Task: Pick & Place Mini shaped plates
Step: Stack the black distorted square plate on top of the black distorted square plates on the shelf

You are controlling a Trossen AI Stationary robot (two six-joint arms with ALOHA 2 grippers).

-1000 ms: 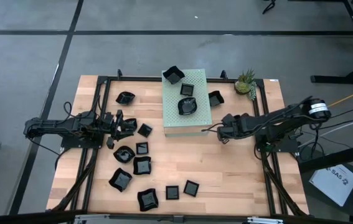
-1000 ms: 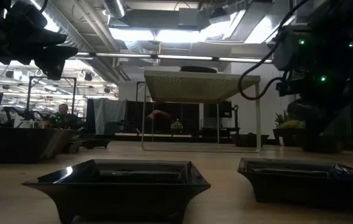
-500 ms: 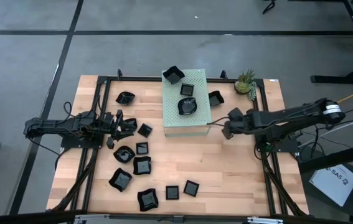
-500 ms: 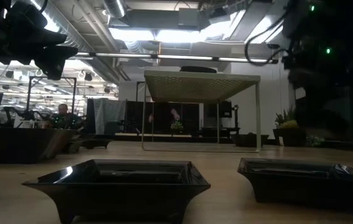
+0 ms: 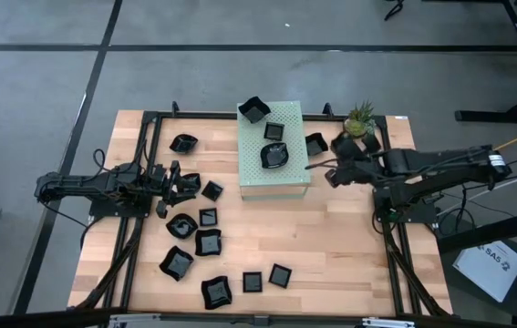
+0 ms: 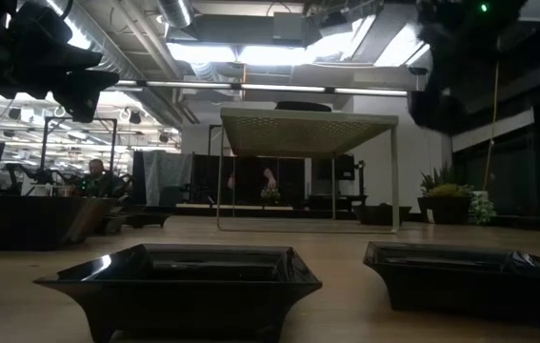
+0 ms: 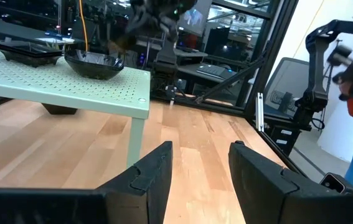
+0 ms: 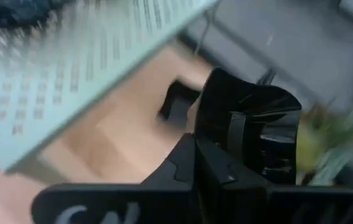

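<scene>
Several glossy black mini plates [image 5: 208, 242] lie on the wooden table's left and near parts. Three more sit on the pale green perforated stand [image 5: 287, 178]. Another plate [image 5: 315, 143] lies right of the stand. My right gripper [image 5: 332, 174] hangs above the table right of the stand, shut on one black plate [image 8: 251, 118]. My left gripper [image 5: 181, 189] stays at the table's left, pointing level toward the stand. It is open, and nothing is between its fingers [image 7: 154, 174]. My right gripper pinches the black plate by a part of its rim [image 8: 226, 134] between its two fingers. The plate stands on edge beyond the fingertips, its hollow side showing, and it is lifted clear of the table. The fingers slant downward from the table's right.
A small pineapple-like plant [image 5: 360, 119] stands at the far right, close to the raised right gripper. Two plates [image 6: 179, 276] sit close to the low camera. Black frame rails [image 5: 395, 255] run along the table's sides. Bare wood lies near and right of the stand.
My right gripper has risen from low over the table right of the stand, tipping from steeply down toward level. It stays shut, and the black plate has gone up with it, clear of the table. In the low view the arm has climbed toward the picture's upper right.
</scene>
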